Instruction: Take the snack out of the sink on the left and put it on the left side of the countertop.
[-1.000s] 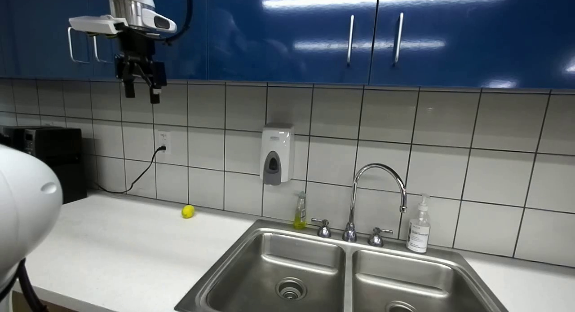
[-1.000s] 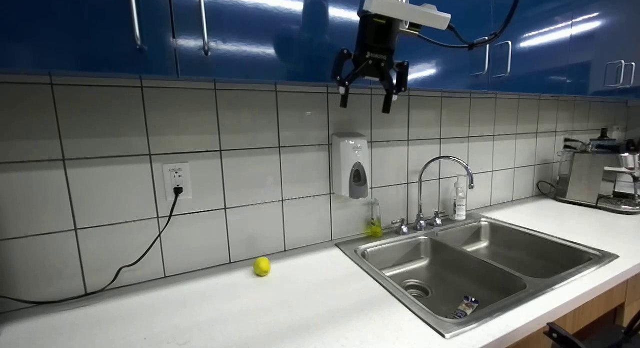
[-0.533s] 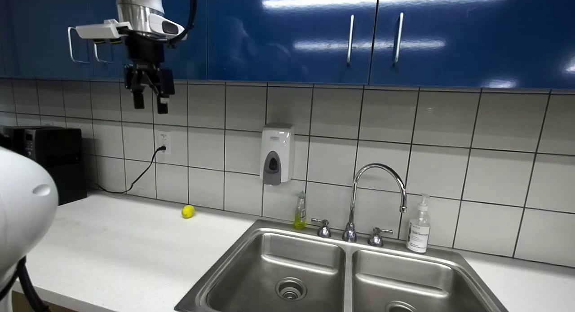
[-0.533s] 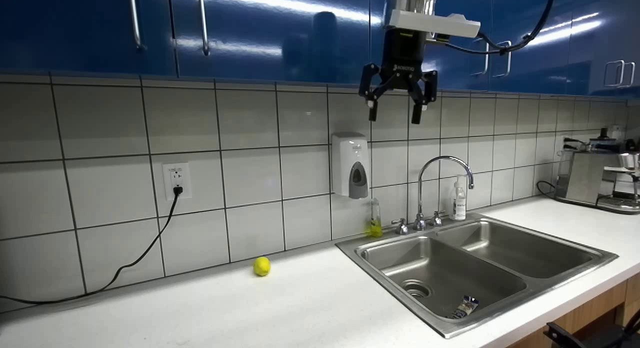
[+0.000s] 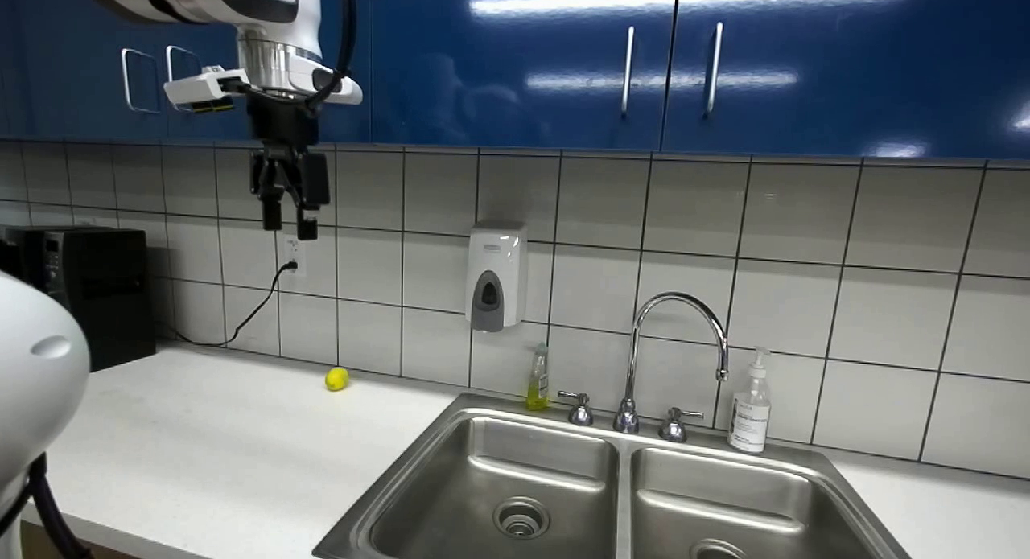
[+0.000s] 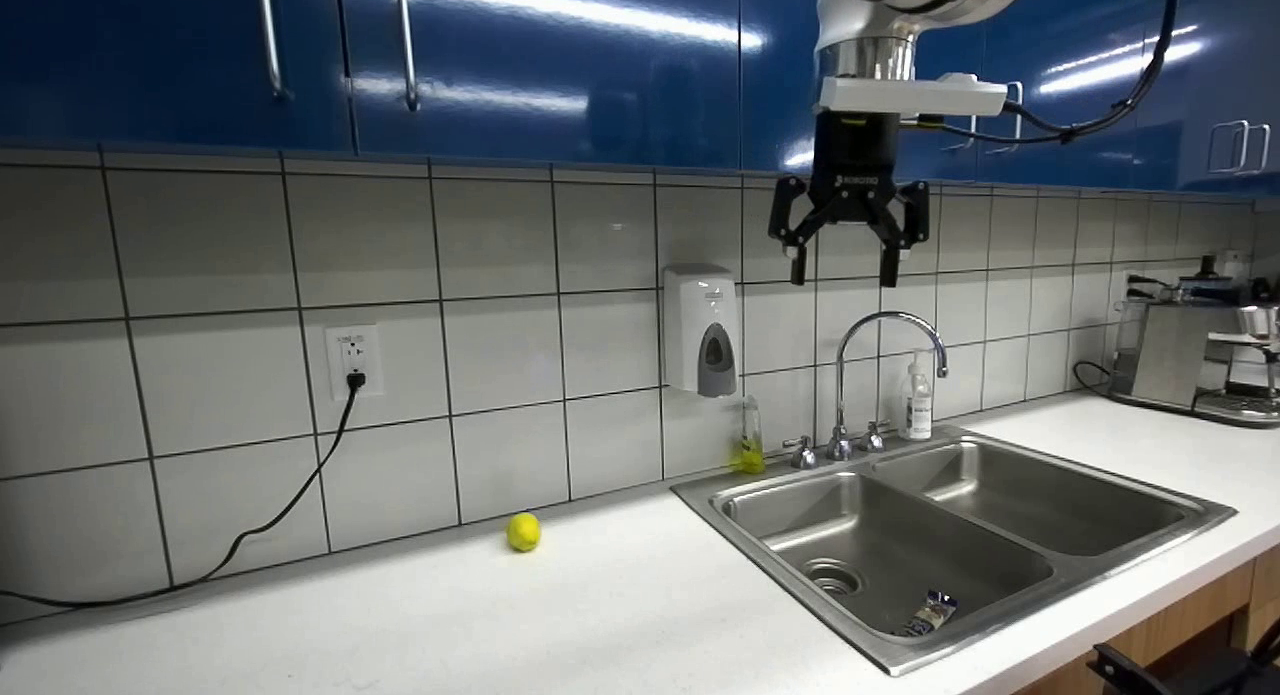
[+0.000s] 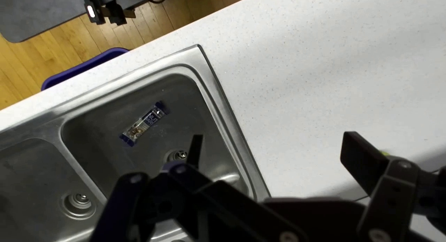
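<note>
Crowding wrist view, gripper (image 7: 274,134) partly hides sink (image 7: 188,111)

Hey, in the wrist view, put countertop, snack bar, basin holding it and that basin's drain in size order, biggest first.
1. Countertop
2. Basin
3. Snack bar
4. Drain, by what shows; it's partly hidden

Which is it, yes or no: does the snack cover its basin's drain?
No, the wrist view shows the snack apart from that drain.

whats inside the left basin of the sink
A wrapped snack bar lies in the left basin, apart from the drain. In the wrist view one of the fingers hides part of that basin; what's under the bar can't be seen.
</note>
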Controlling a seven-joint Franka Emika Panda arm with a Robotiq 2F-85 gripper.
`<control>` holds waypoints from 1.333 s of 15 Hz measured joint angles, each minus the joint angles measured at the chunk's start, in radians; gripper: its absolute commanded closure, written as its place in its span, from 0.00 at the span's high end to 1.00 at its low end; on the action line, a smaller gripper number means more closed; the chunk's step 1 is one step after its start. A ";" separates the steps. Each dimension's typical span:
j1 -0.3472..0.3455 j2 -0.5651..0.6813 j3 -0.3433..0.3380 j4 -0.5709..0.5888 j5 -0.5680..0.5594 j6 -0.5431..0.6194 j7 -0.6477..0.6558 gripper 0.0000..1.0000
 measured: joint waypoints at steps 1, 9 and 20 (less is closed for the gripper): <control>-0.008 -0.006 -0.004 -0.013 0.000 0.000 0.005 1.00; -0.077 -0.038 -0.033 -0.104 -0.002 0.011 0.034 1.00; -0.126 0.015 -0.061 -0.280 -0.002 0.311 0.063 1.00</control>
